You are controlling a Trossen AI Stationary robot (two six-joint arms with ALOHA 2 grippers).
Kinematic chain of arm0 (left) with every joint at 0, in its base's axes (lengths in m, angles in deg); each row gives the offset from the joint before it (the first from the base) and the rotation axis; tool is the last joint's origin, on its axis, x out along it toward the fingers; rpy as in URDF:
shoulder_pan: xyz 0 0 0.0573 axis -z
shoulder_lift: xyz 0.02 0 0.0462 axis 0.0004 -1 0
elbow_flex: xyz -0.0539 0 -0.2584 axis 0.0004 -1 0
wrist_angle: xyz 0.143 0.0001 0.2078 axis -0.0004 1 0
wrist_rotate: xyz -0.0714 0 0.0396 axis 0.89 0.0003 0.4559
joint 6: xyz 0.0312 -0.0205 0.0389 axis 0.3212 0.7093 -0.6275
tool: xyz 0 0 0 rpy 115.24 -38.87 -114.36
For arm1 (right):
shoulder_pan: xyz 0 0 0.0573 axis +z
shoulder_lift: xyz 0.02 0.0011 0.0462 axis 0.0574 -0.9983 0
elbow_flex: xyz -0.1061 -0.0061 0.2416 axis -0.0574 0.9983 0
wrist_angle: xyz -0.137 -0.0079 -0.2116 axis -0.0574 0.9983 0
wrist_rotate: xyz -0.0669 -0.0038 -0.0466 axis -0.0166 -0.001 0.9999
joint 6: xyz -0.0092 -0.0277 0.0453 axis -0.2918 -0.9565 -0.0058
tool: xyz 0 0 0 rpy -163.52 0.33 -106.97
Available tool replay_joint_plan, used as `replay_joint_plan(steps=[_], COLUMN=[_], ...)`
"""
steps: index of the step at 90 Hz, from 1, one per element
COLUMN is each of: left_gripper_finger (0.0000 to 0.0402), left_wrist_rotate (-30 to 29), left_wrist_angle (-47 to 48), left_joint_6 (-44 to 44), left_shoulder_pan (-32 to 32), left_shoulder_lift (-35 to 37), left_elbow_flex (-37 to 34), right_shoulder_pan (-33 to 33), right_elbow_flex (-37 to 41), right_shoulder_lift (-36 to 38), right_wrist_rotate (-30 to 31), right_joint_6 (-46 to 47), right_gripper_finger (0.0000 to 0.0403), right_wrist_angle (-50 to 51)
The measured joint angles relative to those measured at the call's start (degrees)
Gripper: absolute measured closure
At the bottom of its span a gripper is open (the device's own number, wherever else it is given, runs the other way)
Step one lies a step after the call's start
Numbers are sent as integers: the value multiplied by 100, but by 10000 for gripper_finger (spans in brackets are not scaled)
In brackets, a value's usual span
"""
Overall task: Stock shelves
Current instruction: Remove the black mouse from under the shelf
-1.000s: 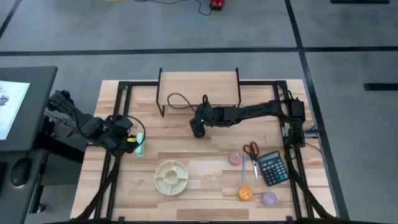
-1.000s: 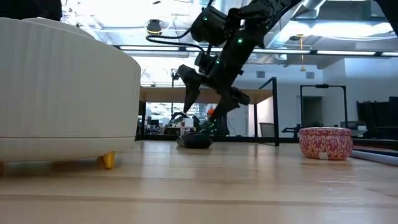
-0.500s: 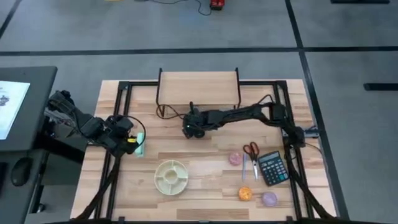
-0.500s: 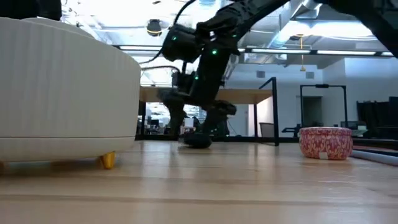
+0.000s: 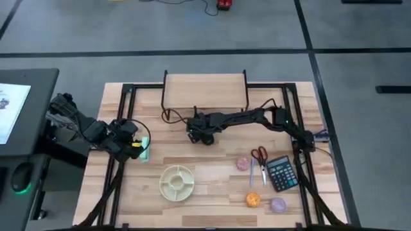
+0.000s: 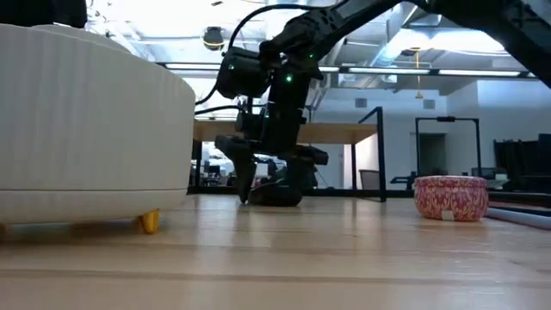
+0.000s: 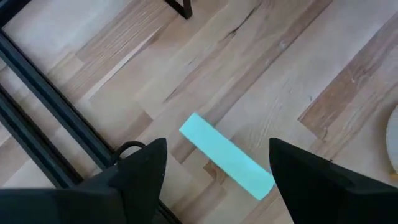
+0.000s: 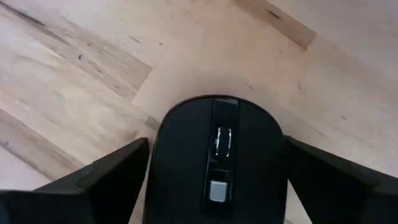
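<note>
- Left gripper (image 7: 214, 171) waits at the table's left edge, fingers spread over a mint-green block (image 7: 227, 155)
- Right gripper (image 8: 214, 180) straddles a black mouse (image 8: 217, 158), fingers apart
- The shelf (image 5: 205, 90) stands at the table's far edge, just beyond the mouse

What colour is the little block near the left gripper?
The block is light mint green, clearest in the left wrist view.

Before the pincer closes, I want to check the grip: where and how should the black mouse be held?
Grip the black mouse across its two long sides, coming straight down from above. It lies flat on the table, scroll wheel up, and its domed top offers no hold. The right pincer is open and already straddles it, one finger per side, so closing there looks sound. The left pincer waits over a mint block.
</note>
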Motion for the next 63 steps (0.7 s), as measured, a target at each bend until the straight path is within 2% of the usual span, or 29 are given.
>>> replay_joint_plan(steps=[17, 38, 53, 63], left_gripper_finger=[144, 144, 144, 144], left_wrist_rotate=[-4, -76, -113, -118], left_wrist_angle=[-6, -1, -1, -2], left_joint_6=[0, 0, -50, -127], left_shoulder_pan=[0, -2, -1, -2], left_shoulder_lift=[0, 0, 0, 0], left_elbow_flex=[0, 0, 0, 0], right_shoulder_pan=[74, 138, 290, 653], right_elbow_flex=[-3, 49, 34, 23], right_shoulder_lift=[7, 299, 1069, 1522], right_wrist_rotate=[-245, -605, -541, -448], right_joint_6=[4, 29, 27, 80], right_gripper_finger=[119, 120, 120, 120], right_wrist_angle=[236, 868, 1279, 1284])
